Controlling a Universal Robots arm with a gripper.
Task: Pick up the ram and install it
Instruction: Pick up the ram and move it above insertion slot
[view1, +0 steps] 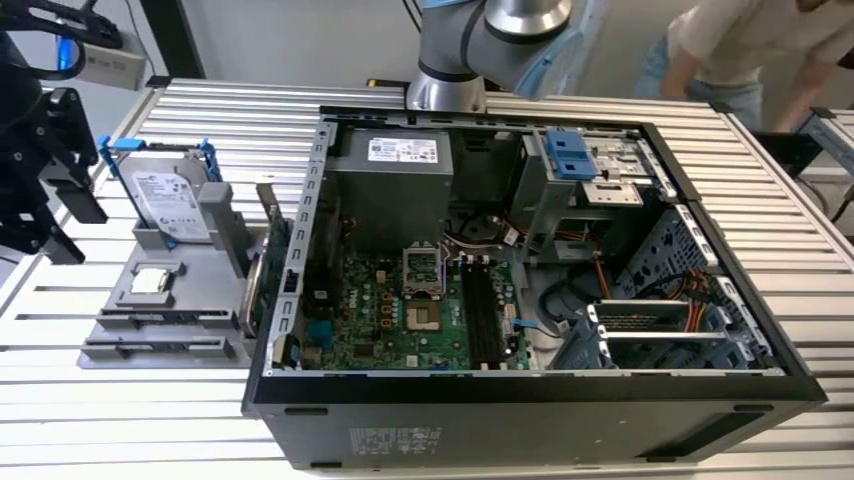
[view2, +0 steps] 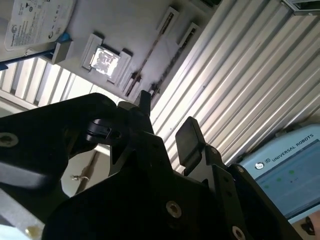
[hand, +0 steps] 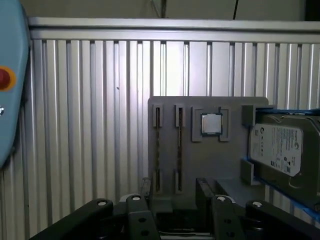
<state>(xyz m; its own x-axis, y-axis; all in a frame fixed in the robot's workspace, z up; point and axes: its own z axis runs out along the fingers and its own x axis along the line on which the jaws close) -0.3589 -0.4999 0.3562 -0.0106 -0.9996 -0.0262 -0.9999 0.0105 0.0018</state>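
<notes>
End effector (hand: 174, 185) aloft, fingers (hand: 205, 192) spread apart

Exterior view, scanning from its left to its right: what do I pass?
gripper → hard drive → expansion card → motherboard → blue bracket

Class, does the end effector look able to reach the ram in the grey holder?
Probably yes: the open end effector faces the grey holder, nothing lies between it and the ram, and the hard drive stands aside.
</notes>
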